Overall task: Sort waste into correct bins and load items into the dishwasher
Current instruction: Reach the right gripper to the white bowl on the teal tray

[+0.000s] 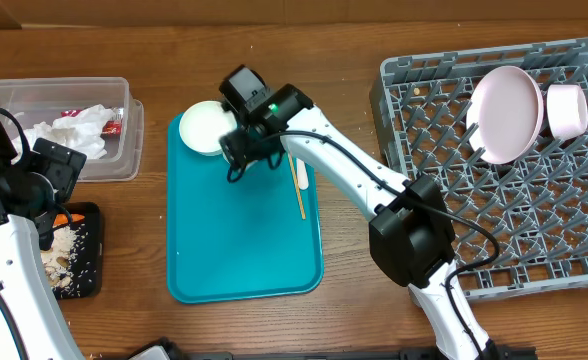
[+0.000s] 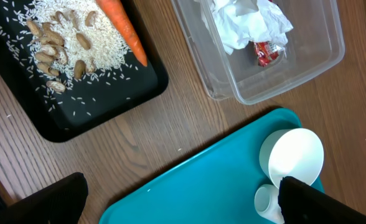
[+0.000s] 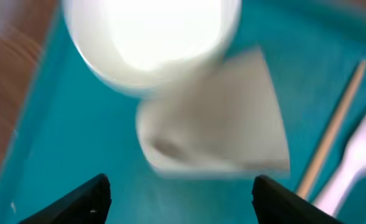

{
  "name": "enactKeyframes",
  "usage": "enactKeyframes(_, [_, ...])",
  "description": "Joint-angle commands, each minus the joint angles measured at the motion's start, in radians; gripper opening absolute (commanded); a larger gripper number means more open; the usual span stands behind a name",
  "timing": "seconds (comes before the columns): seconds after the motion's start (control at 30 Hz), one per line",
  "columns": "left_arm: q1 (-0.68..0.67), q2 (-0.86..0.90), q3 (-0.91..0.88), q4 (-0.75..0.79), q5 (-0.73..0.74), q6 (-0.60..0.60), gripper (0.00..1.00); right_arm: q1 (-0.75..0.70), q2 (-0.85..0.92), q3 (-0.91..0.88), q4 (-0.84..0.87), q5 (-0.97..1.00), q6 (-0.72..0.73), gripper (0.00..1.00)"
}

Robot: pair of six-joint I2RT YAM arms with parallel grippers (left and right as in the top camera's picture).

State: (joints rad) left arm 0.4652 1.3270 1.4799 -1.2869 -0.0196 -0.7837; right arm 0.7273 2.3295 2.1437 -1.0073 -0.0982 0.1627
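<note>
Waste sorted: crumpled white napkins, red wrapper in clear plastic tub; orange carrot, rice-nut scraps on black tray. Pink plate + pink bowl in grey dish rack. To load, on teal tray: white bowl, small white cup, white plastic fork. R fingers wide, over cup; L fingers wide, empty.

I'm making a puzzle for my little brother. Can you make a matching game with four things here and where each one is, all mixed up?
Things:
1. carrot
2. red wrapper
3. pink plate
4. white bowl

Places:
A. in the clear tub
B. on the teal tray
C. on the black tray
D. in the grey rack

Pairs: 1-C, 2-A, 3-D, 4-B.
</note>
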Motion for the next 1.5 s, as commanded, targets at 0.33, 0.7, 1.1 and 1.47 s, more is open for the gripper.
enactKeyframes(0.33, [0.000, 0.005, 0.008, 0.002, -0.007, -0.009, 1.00, 0.079, 0.012, 0.026, 0.352, -0.035, -0.085, 0.74])
enactKeyframes(0.7, [0.000, 0.005, 0.008, 0.002, -0.007, -0.009, 1.00, 0.105, 0.143, 0.024, 0.374, -0.031, -0.102, 0.74])
enactKeyframes(1.1, [0.000, 0.005, 0.008, 0.002, -0.007, -0.009, 1.00, 0.124, 0.167, 0.024, 0.211, 0.076, -0.230, 0.67])
enactKeyframes(1.47, [0.000, 0.005, 0.008, 0.002, -0.007, -0.009, 1.00, 0.166, 0.167, 0.025, 0.142, 0.195, -0.293, 0.57])
